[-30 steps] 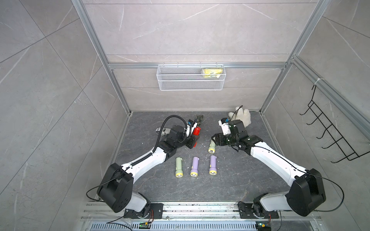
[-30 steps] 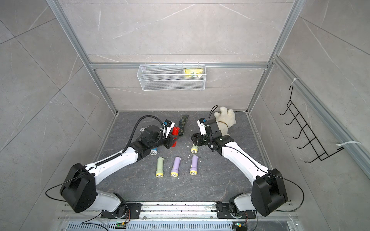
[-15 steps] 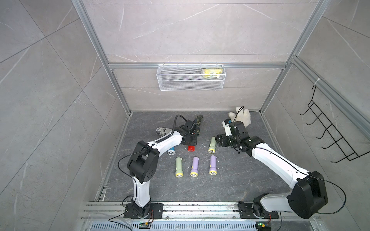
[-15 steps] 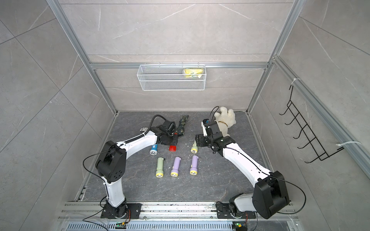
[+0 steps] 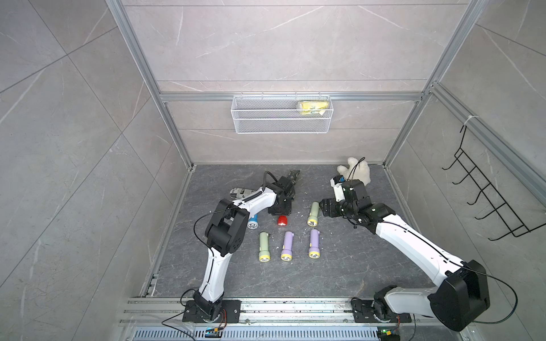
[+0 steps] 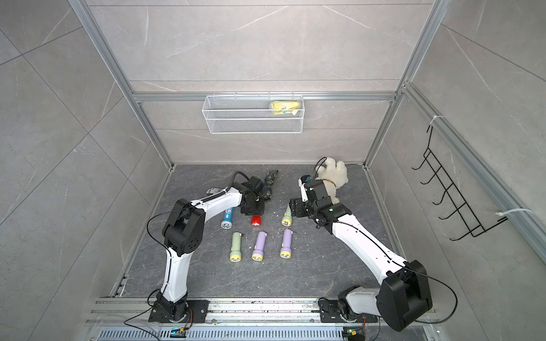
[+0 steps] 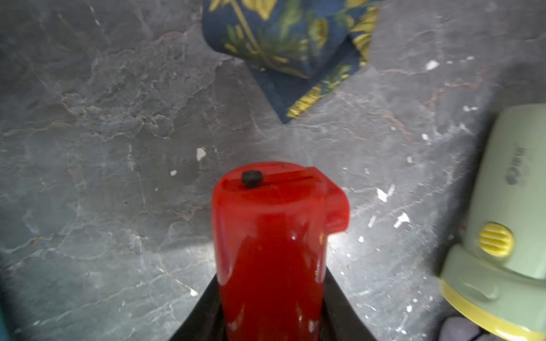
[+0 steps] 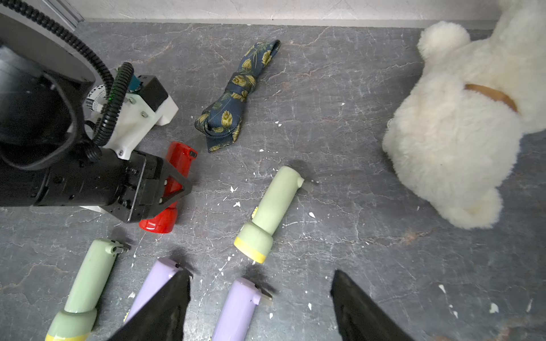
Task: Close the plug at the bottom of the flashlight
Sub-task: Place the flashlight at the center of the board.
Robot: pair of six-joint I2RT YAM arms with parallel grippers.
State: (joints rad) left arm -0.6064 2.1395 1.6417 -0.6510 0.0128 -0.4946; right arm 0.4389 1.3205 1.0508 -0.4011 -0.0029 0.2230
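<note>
On the dark stone bench (image 5: 339, 265) of the tiled booth, the left arm (image 5: 254, 203) has folded back and lowered the red flashlight (image 5: 282, 220) from mid-air to the surface, between the blue flashlight (image 5: 252, 222) and a pale green flashlight (image 5: 313, 214). The left fingers (image 7: 198, 321) stay clamped on its barrel; the right fingers (image 8: 357, 313) have spread wide, empty, and drawn away. The pressing seems over, though the plug tab (image 7: 335, 212) at its end looks proud, so it may not be seated
</note>
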